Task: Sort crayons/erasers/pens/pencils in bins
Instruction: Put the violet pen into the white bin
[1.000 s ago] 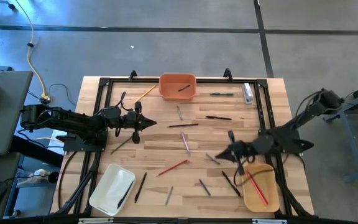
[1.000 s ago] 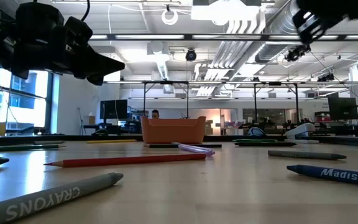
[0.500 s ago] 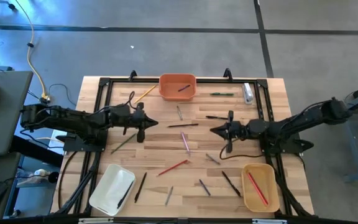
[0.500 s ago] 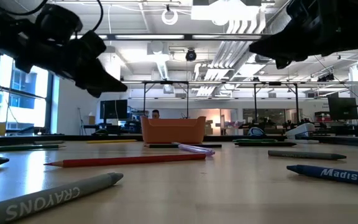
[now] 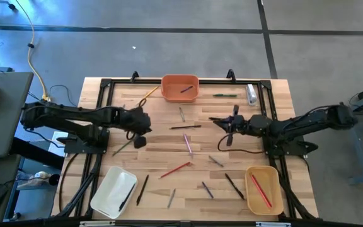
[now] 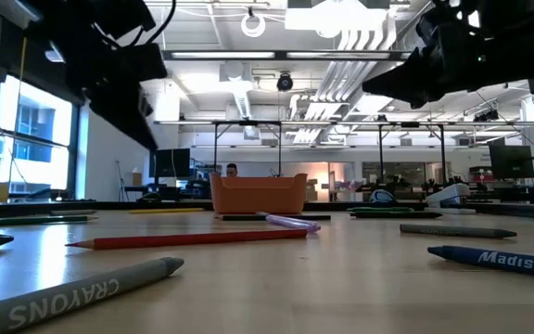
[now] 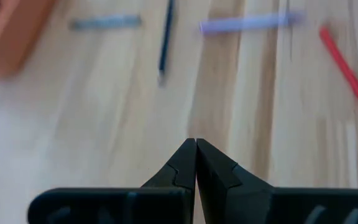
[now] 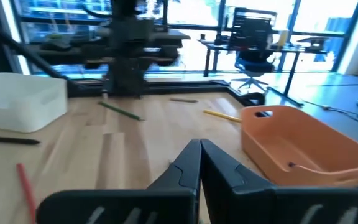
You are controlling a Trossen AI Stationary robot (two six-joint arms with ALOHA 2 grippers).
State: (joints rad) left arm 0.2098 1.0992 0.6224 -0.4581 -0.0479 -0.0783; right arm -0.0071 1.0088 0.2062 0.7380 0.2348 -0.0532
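Mostly bare wood between bins (image 5: 180,87)

This is a large open-plan robotics lab or tech workspace: the low view looks across the wooden table (image 5: 188,151) into a long hall with exposed ceiling ducts (image 6: 360,65), strip lights, big windows (image 6: 26,139) and rows of desks with monitors (image 6: 170,162). The right wrist view shows an office chair (image 8: 253,62) at a desk with a screen, in front of glass walls. From above, the table stands on a bare grey concrete floor (image 5: 169,44) marked with dark lines, with a yellow cable (image 5: 35,57) trailing across it.
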